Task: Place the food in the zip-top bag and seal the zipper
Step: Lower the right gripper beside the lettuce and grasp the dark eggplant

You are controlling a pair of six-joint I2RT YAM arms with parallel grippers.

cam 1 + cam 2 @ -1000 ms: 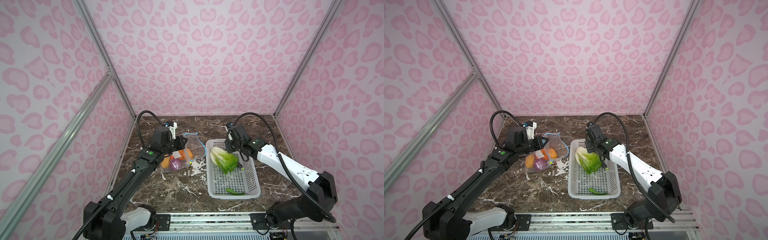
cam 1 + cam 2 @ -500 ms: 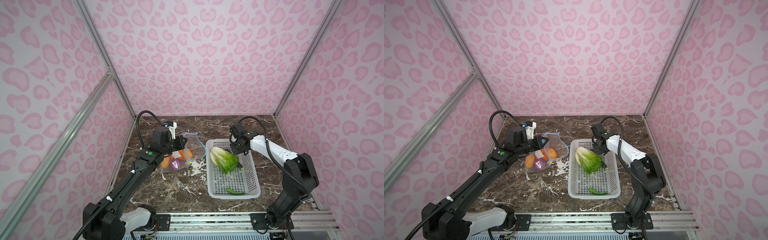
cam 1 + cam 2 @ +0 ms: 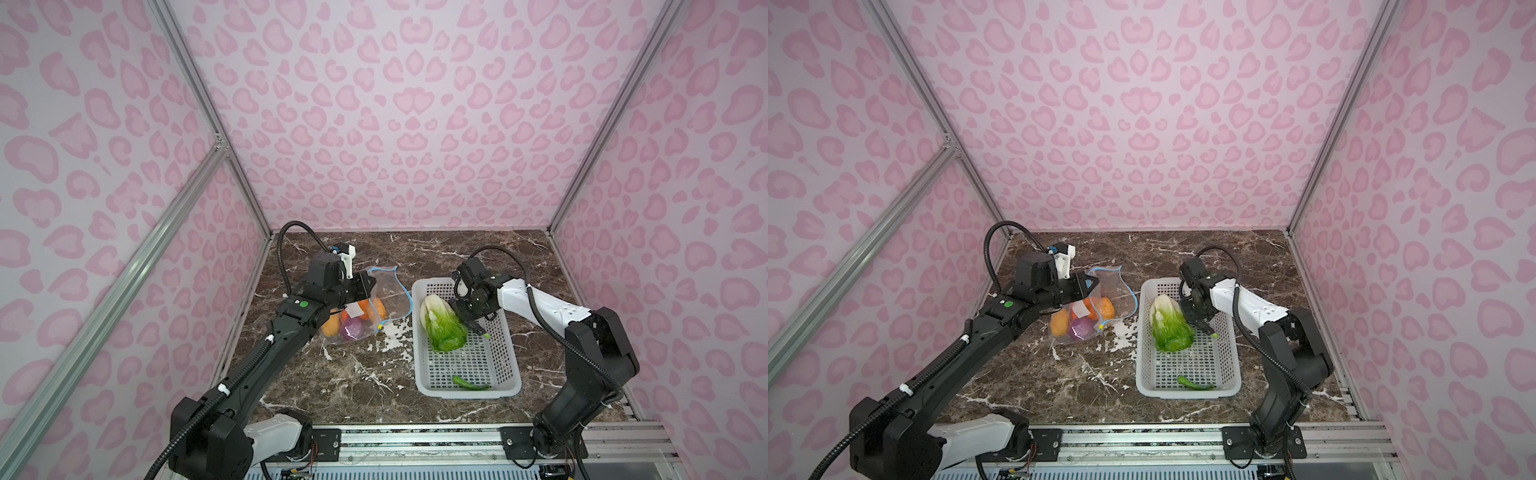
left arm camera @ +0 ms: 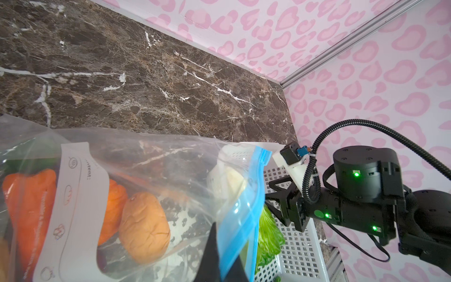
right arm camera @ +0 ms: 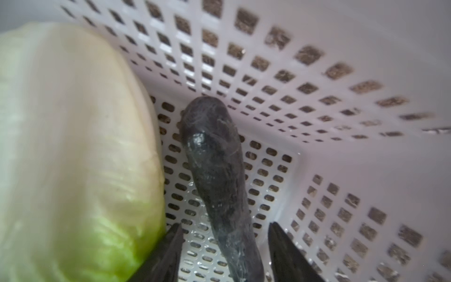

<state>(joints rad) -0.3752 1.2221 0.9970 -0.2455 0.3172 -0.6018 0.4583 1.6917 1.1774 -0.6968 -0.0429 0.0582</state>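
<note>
Your left claw point(image 3: 368, 286) is clenched on the top edge of the zip-top bag point(image 3: 388, 291), pinching it at the zipper point(image 3: 409, 299). It holds that edge up while the bag's bottom rests on the counter point(image 3: 353, 374), left of the middle and toward the back edge. From the pinch, the blue zipper runs in an open loop down to its yellow-marked end point(image 3: 379, 328), which lies low on the side facing the basket point(image 3: 478, 365).

Through the clear plastic in the left wrist view you can see a carrot point(image 4: 29, 195) behind the white label patch point(image 4: 73, 195) and a yellow-brown potato point(image 4: 144, 227) next to it. In both top views a purple onion point(image 3: 352, 330) sits at the bottom of the bag.

The white perforated basket stands just beside the bag, on the right half of the counter. The cabbage point(image 3: 442, 324) lies along its left wall, white end toward the back. A small green piece point(image 3: 469, 383) lies against the basket's near wall.

Your right claw point(image 3: 469, 318) is down inside the basket, just right of the cabbage. In the right wrist view its jaws are released and spread. The dark cucumber point(image 5: 217, 171) lies on the basket floor between them, with a gap showing on each side, and one finger point(image 5: 166, 251) is close against the cabbage's green end.
</note>
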